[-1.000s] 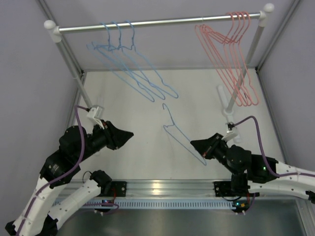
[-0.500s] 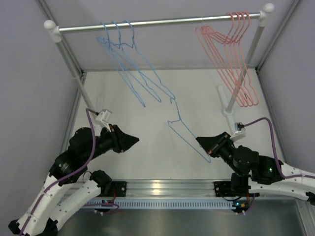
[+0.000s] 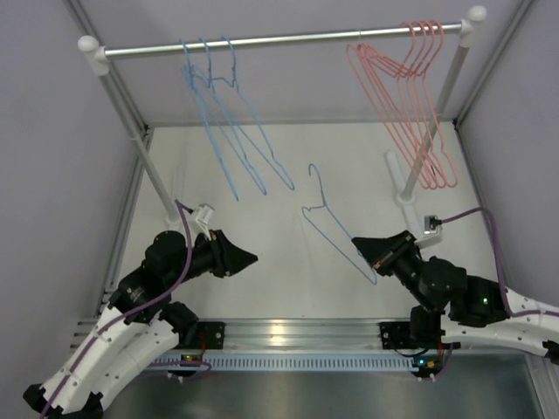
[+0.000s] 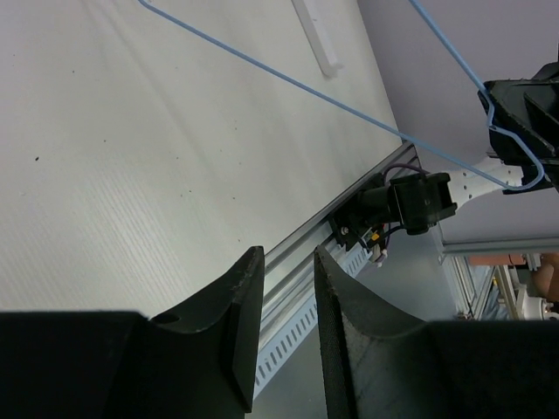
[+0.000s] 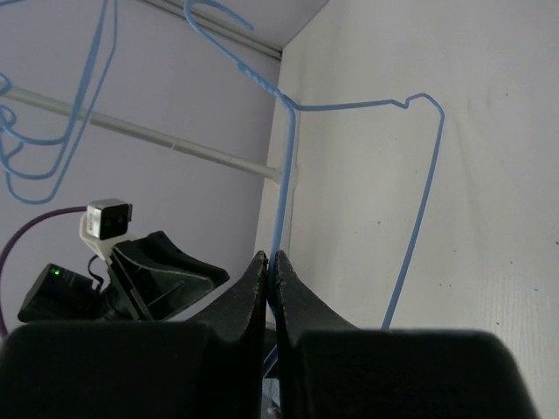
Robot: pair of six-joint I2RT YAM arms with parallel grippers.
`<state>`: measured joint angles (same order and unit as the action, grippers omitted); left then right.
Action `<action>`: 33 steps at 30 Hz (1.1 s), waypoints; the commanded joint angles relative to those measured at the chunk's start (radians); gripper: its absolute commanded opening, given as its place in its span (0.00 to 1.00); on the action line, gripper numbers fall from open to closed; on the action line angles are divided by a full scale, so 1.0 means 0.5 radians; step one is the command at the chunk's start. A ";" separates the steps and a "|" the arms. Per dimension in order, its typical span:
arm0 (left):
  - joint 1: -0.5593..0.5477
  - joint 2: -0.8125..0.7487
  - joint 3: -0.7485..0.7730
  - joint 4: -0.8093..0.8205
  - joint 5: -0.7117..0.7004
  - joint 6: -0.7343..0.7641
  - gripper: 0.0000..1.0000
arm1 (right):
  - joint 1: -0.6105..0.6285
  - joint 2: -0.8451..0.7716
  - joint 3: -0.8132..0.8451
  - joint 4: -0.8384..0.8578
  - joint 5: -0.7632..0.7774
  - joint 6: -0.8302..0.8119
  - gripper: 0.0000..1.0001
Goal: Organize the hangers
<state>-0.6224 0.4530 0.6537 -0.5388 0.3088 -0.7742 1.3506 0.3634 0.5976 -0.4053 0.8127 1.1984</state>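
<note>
Top view: silver rail (image 3: 279,38) runs across the upper part of the frame, above the white surface (image 3: 349,148).

Three blue hangers (image 3: 234,131) hook over the rail at upper left. They sit close together, and their bodies slant down toward frame centre.

Four pink hangers (image 3: 410,113) hook over the rail at upper right, bunched together. They hang in front of the right-hand white post (image 3: 460,54).

A fourth blue hanger (image 3: 336,229) is off the rail, in mid-frame. Its hook points up, well below the rail. Its lower corner runs down and right into the right hand (image 3: 356,244).

Right hand: the right wrist view shows the fingers (image 5: 249,288) pressed together on the blue wire. The hanger's shoulder and hook (image 5: 349,106) stand above the fingertips. The left wrist view agrees: the wire corner is pinched in that hand at the upper right of the frame.

Left hand (image 3: 251,258): lower left of centre in the top view, pointing right toward the held hanger and apart from it. In the left wrist view its fingers (image 4: 240,297) stand a little apart with nothing between them. The blue wire crosses the upper part of that frame, well clear of the tips.

The two hands face each other across the lower middle of the surface.
</note>
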 commanded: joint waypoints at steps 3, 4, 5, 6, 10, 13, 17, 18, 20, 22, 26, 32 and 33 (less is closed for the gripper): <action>0.011 -0.019 -0.040 0.185 0.042 -0.032 0.34 | -0.023 0.132 0.277 0.270 0.077 -0.166 0.00; 0.011 -0.019 -0.043 0.188 0.039 -0.032 0.34 | -0.023 0.202 0.338 0.313 0.080 -0.185 0.00; 0.011 -0.022 -0.049 0.188 0.042 -0.032 0.34 | -0.020 0.242 0.372 0.335 0.086 -0.203 0.00; 0.011 -0.022 -0.049 0.188 0.039 -0.029 0.34 | -0.023 0.270 0.403 0.359 0.093 -0.221 0.00; 0.011 -0.029 -0.065 0.185 0.051 -0.025 0.34 | -0.023 0.399 0.581 0.451 0.139 -0.332 0.00; 0.011 -0.032 -0.077 0.185 0.054 -0.025 0.34 | -0.026 0.454 0.685 0.546 0.148 -0.418 0.00; 0.011 -0.035 -0.095 0.185 0.057 -0.025 0.34 | -0.023 0.543 0.820 0.614 0.105 -0.513 0.00; 0.011 -0.035 -0.099 0.188 0.060 -0.025 0.34 | -0.023 0.562 0.878 0.620 0.096 -0.550 0.00; 0.011 -0.032 -0.099 0.185 0.060 -0.025 0.34 | -0.023 0.614 0.925 0.666 0.047 -0.602 0.00; 0.011 -0.035 -0.105 0.182 0.060 -0.028 0.34 | -0.020 0.657 0.995 0.700 0.022 -0.639 0.00; 0.011 -0.029 -0.111 0.182 0.060 -0.029 0.34 | -0.023 0.737 1.151 0.749 -0.051 -0.721 0.00; 0.011 -0.025 -0.129 0.182 0.060 -0.032 0.33 | -0.023 0.856 1.320 0.789 -0.171 -0.804 0.00; 0.011 -0.025 -0.129 0.185 0.060 -0.032 0.33 | -0.020 0.893 1.351 0.789 -0.180 -0.814 0.00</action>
<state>-0.6224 0.4473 0.5980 -0.4995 0.3252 -0.7849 1.3499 0.7803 1.1988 -0.0933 0.7696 0.8398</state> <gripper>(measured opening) 0.335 0.008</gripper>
